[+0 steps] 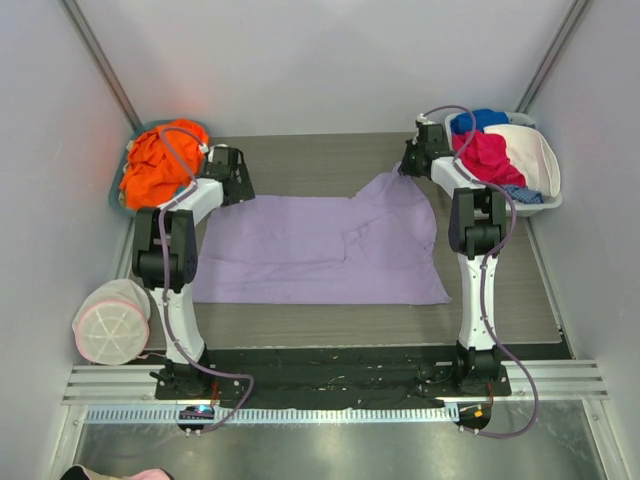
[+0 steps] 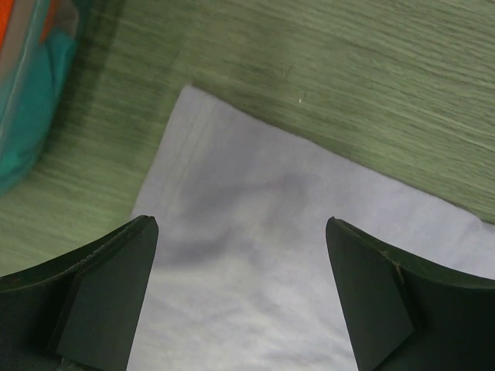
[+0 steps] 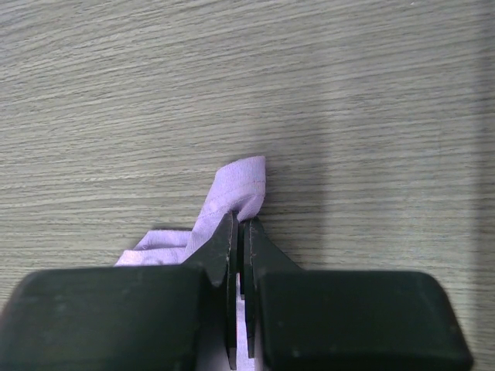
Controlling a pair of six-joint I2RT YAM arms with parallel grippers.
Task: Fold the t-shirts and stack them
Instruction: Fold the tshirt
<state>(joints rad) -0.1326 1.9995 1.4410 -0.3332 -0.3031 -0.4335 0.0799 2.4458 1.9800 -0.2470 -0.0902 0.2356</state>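
Lavender t-shirt (image 1: 320,250) spread mid-frame on desk (image 1: 300,150). Left gripper (image 2: 240,224) wide, empty, over the shirt's upper-left corner. Right gripper (image 3: 240,224) pinched tight on a fold at the shirt's upper-right edge, cloth peaked up there. Orange t-shirt (image 1: 160,165) heaped upper left.

A grey wood-grain table (image 1: 300,160) is enclosed by plain white walls (image 1: 320,60). A round white pouch with a pink rim (image 1: 110,322) is laid at the near left. A white basket (image 1: 546,205) is set far right, a teal tub (image 1: 113,192) far left.
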